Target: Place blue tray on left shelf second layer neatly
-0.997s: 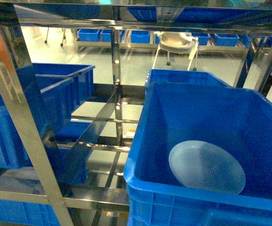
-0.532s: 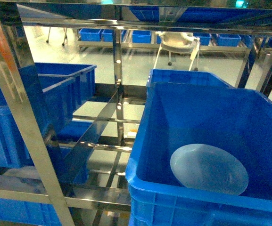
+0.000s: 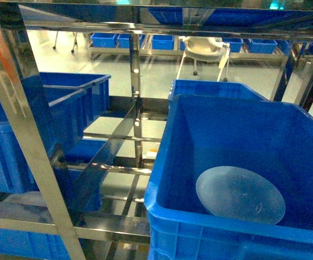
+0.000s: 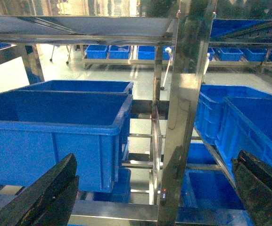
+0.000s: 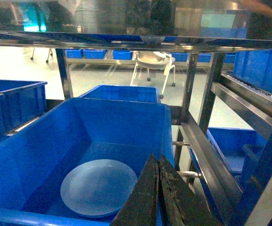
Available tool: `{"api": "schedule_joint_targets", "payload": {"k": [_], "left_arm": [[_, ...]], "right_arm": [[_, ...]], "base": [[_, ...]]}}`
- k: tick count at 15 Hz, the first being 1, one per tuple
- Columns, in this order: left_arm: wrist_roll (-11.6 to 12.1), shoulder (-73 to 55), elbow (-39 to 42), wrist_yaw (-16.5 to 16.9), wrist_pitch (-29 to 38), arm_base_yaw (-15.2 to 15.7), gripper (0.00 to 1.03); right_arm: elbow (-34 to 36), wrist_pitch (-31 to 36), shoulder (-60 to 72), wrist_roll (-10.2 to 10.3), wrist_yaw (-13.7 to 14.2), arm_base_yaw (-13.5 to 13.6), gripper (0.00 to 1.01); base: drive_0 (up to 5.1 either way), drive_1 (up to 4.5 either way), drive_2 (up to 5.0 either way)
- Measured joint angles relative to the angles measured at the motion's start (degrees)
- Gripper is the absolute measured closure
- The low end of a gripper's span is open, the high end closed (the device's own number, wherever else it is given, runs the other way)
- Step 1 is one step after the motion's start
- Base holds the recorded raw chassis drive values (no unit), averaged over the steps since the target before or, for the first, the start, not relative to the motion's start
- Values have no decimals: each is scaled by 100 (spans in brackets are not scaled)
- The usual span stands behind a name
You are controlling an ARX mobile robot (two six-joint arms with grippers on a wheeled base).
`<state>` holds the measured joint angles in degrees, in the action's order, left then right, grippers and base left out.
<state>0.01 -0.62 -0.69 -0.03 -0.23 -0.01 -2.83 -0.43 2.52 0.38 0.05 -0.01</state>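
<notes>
Lying in crate [image 3: 237, 130], blue tray [image 3: 240, 194], near edge cut off

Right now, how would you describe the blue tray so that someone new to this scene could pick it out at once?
Start at the shiny steel rack and go to the large deep-blue crate nearest the camera on the right. The blue tray lies inside it, on the crate's floor near the front wall. It is the only round, pale sky-blue, shallow dish; everything around it is a rectangular, darker blue crate.

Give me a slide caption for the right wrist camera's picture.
Closed right claw hovering to the right of a pale blue tray lying in a deep blue crate on a steel rack.
</notes>
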Motion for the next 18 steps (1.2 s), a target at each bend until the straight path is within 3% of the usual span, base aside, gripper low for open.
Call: {"api": "schedule_joint_targets", "payload": {"k": [6, 14, 18], "left_arm": [[0, 0, 0, -2, -2, 0, 5], [0, 0, 0, 0, -2, 0, 5], [0, 0, 0, -2, -2, 0, 5]], "right_arm": [[201, 11, -216, -4, -4, 0, 99], [201, 13, -216, 0, -7, 0, 1], [201, 13, -216, -2, -4, 0, 3]], "base": [[0, 0, 0], [0, 0, 0], [0, 0, 0]]}}
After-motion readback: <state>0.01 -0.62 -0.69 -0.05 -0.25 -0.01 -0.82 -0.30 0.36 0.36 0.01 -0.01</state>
